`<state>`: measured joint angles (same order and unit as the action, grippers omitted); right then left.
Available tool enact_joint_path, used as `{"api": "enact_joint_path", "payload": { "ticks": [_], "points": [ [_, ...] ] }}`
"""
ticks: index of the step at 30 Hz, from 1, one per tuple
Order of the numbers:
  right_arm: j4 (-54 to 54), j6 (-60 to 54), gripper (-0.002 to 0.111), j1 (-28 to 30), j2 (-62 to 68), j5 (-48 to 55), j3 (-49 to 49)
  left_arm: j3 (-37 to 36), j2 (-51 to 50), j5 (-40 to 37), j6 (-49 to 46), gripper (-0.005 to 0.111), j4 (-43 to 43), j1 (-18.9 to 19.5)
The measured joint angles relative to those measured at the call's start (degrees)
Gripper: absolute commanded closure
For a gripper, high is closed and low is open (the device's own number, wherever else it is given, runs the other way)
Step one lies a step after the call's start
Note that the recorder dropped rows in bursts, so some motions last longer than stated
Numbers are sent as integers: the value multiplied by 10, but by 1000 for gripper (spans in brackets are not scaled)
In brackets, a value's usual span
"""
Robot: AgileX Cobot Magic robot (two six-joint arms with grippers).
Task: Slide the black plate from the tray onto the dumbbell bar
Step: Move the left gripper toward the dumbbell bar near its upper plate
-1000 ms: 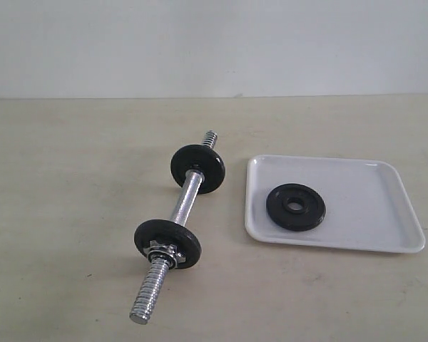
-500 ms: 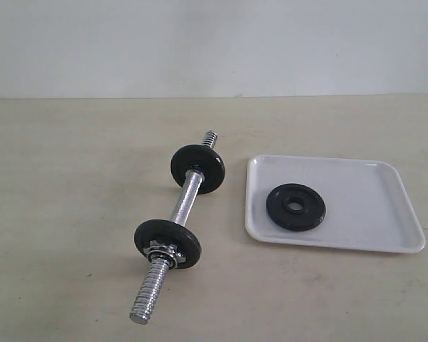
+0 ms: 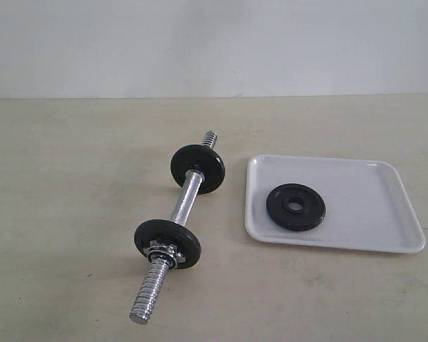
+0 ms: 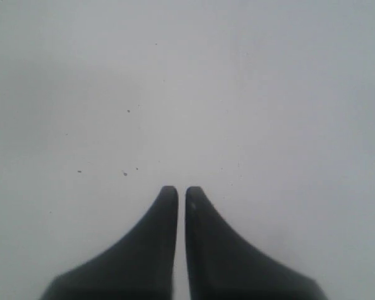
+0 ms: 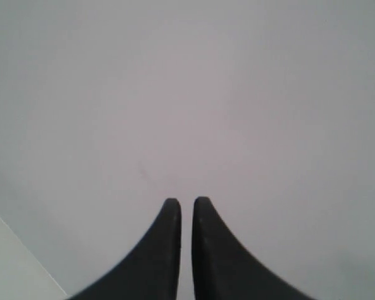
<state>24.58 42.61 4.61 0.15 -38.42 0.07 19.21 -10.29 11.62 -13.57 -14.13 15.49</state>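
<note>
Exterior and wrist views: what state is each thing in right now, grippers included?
Black plate, lying flat in the tray, not held.
Tray, flat on the table, one plate in it.
Bar, lying on the table, two discs on it, star nut against the near disc.
Left gripper, shut, empty.
Right gripper, shut, empty.

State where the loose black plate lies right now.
In the exterior view, the black plate lies flat in the left half of the white tray, right of the dumbbell bar.

Beige table, possibly laminate: dumbbell bar, tray alongside.
</note>
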Motion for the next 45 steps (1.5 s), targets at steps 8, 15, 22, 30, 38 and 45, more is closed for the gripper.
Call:
{"api": "enact_joint_path", "payload": {
  "ticks": [8,15,22,30,38,45],
  "points": [
    [-154,48,107,0,0,60,-3,2,0,-61,5,103,0,0],
    [-349,60,107,-1,0,279,-109,59,-35,-127,0,103,0,0],
    [-418,-48,107,-25,-1,516,-259,173,-142,-274,-26,103,0,0],
    [-312,-288,107,-46,39,769,-394,250,-261,-388,-82,103,-7,0],
    [-262,-366,107,-46,115,924,-429,258,-353,-431,-228,103,-152,0],
    [-224,-396,107,-46,169,901,-432,259,-446,-442,-318,103,-252,0]
  ]
}}
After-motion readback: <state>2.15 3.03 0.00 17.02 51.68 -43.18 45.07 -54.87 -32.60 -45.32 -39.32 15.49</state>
